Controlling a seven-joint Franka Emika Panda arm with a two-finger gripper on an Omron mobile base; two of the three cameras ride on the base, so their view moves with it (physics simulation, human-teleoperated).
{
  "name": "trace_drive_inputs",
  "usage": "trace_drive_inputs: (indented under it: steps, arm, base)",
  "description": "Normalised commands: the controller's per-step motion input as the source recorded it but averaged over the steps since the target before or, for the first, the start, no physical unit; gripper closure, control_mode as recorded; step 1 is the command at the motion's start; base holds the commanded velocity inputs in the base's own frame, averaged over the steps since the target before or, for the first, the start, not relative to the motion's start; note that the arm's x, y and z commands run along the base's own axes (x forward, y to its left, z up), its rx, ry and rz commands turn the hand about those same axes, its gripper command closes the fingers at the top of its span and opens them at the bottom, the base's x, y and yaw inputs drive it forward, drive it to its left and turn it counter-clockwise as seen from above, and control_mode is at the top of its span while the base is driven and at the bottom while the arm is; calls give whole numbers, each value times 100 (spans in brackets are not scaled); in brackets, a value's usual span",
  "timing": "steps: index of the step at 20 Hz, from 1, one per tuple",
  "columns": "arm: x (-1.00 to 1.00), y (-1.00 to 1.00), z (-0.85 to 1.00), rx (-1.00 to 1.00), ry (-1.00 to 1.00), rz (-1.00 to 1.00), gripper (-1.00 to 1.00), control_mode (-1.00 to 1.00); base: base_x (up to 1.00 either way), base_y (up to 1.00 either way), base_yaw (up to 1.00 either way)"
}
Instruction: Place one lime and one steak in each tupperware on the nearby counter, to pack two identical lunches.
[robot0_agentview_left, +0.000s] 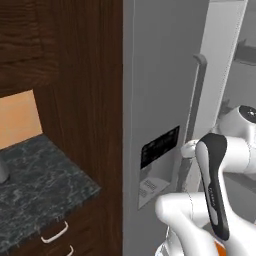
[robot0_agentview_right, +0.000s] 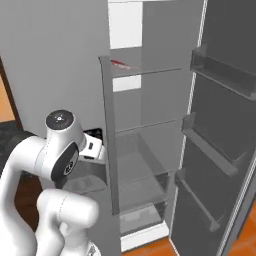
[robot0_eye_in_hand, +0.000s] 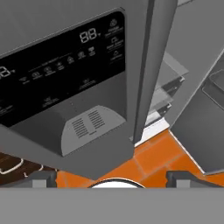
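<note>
One steak (robot0_agentview_right: 120, 64), a thin red-pink slab, lies on an upper glass shelf inside the open fridge, well above and behind my hand. My gripper (robot0_eye_in_hand: 112, 178) is open with nothing between its fingertips (robot0_eye_in_hand: 43, 177). It points at the dark control panel and water dispenser (robot0_eye_in_hand: 87, 124) on the shut left fridge door, close in front of it. The counter (robot0_agentview_left: 40, 175), a black-grey marbled top over dark wood drawers, lies to the left of the fridge. The lime and the tupperware are out of view.
The right fridge door (robot0_agentview_right: 220, 125) stands swung open with several door shelves. The shut left door carries a tall vertical handle (robot0_agentview_left: 196, 100). A dark wood cabinet wall (robot0_agentview_left: 85, 90) separates counter and fridge. Orange tiled floor (robot0_eye_in_hand: 153, 153) lies below.
</note>
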Motion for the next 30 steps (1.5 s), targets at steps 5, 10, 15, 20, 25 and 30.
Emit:
trace_drive_inputs:
  steps: [5,10,15,20,25,30]
  arm:
    - [0,0,0,0,0,0,-100,100]
    - [0,0,0,0,0,0,-100,100]
    - [0,0,0,0,0,0,-100,100]
    - [0,0,0,0,0,0,-100,100]
    - [0,0,0,0,0,0,-100,100]
    - [0,0,0,0,0,0,-100,100]
  base:
    - [48,-87,41]
    - [12,-92,36]
    - [11,-52,27]
    - [31,-33,26]
    - [33,-54,30]
    - [32,-33,29]
